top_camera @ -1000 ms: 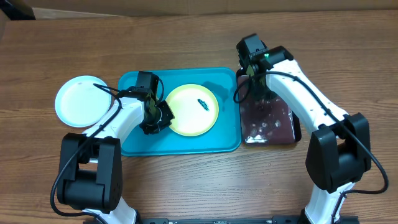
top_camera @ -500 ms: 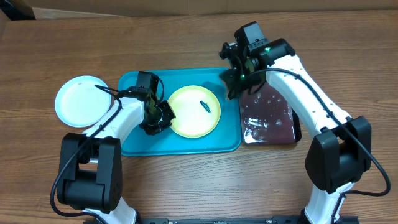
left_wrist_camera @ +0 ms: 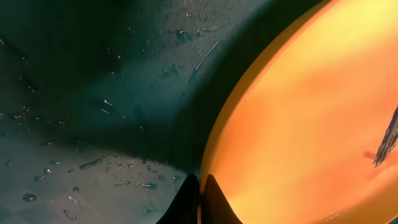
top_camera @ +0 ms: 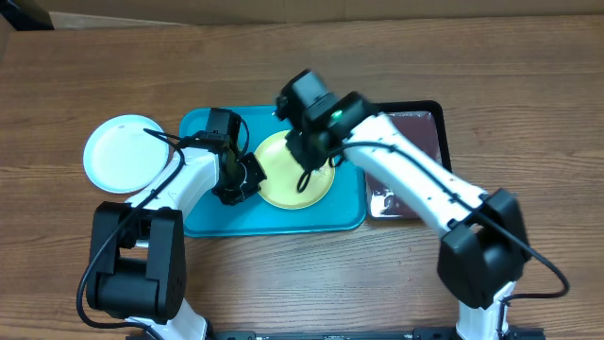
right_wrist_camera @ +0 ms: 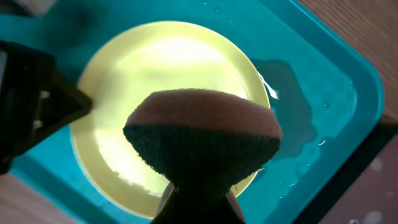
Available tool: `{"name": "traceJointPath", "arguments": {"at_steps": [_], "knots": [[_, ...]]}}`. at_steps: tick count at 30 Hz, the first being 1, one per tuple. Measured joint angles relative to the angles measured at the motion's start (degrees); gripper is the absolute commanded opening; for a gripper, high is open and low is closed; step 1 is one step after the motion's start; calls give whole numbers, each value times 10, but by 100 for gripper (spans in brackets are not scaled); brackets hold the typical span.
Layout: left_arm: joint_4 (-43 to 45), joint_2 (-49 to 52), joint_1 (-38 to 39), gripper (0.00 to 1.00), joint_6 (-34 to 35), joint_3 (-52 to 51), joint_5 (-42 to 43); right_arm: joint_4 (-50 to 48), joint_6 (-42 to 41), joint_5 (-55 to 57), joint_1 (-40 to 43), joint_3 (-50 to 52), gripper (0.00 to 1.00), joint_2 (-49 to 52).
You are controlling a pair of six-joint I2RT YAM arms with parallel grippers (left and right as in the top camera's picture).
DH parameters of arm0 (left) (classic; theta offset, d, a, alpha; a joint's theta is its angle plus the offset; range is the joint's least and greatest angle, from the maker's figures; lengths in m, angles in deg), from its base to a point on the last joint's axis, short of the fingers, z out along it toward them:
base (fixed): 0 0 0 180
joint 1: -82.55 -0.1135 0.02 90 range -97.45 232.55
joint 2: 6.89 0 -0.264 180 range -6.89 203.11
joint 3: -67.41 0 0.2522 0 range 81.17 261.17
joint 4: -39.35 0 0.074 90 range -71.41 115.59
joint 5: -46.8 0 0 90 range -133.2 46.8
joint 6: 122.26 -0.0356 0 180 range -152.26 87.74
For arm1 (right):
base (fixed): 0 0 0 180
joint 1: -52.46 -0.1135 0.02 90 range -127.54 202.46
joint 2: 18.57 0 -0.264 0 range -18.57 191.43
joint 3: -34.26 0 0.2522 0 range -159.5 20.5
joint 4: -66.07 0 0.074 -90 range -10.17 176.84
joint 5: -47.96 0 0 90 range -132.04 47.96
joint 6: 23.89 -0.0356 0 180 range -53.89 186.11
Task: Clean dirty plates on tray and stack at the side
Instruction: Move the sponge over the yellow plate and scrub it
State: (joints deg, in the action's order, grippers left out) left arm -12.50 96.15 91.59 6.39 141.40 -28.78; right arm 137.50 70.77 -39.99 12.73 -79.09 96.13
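A: Where's the yellow plate (top_camera: 276,186)?
B: On the tray (top_camera: 203,123). The left tool (left_wrist_camera: 199,198) pinches its rim, likely to steady it for scrubbing.
A: And the right tool (right_wrist_camera: 199,200)?
B: Clamped on a sponge (right_wrist_camera: 202,134), plate directly beneath.
A: Room to move?
B: The tray's rim is close. A white plate (top_camera: 121,153) lies on the counter (top_camera: 528,76) beyond the left tool, and a black tray (top_camera: 427,118) beyond the right.

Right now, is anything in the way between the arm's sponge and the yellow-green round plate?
No, nothing visible. The right gripper holds the brown and dark-green sponge over the yellow-green round plastic plate in the turquoise rectangular tray. The left gripper pinches the plate's left rim, off to the side.
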Motion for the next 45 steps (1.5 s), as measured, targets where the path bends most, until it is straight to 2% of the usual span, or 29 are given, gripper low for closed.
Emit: {"name": "traceJointPath", "arguments": {"at_steps": [12,38,40,41,42,45], "knots": [[0,0,0,4,0,0,0,-29,0,160,-21,0,4,70],[0,0,0,4,0,0,0,-56,-1,163,-21,-1,4,140],[0,0,0,4,0,0,0,-56,-6,163,-21,-4,8,148],[0,0,0,4,0,0,0,-55,-11,164,-21,-6,17,149],[0,0,0,4,0,0,0,-53,-19,163,-20,-7,22,150],[0,0,0,4,0,0,0,-49,-33,160,-20,-9,30,152]]}}
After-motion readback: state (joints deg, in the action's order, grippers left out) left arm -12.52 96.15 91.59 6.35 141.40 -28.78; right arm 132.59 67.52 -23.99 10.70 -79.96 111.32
